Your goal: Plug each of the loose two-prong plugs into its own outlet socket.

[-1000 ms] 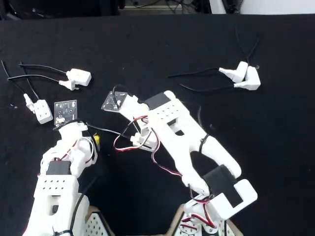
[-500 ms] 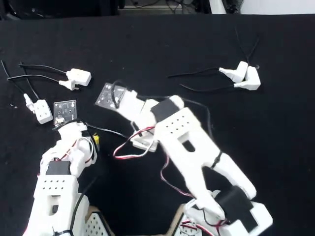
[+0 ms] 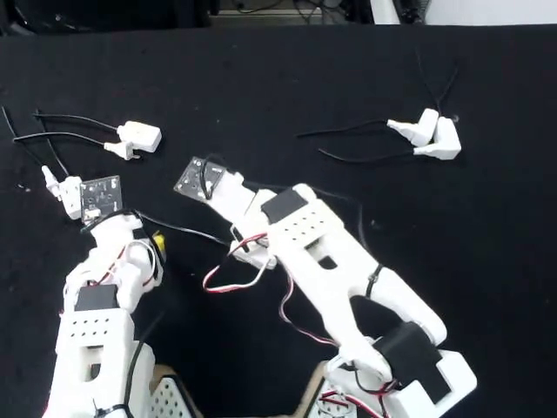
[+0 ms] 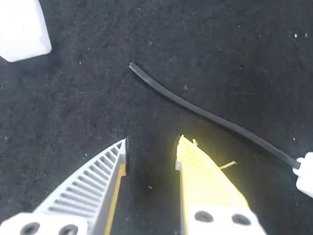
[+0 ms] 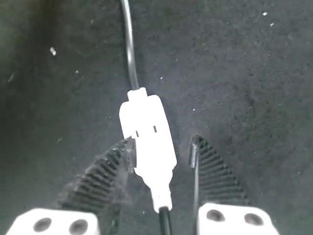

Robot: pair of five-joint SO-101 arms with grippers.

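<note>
Right now the right gripper stands open with a white plug lying on the black mat between its jaws, nearer one side. The plug's long axis runs straight down the gap, a cord leaving each end, prongs not to be made out. Left gripper, likewise open, sits apart from the right gripper, so the right arm's grab, I'd judge.

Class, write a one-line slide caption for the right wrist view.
Open right gripper straddles a white corded connector lying on the black table.
</note>
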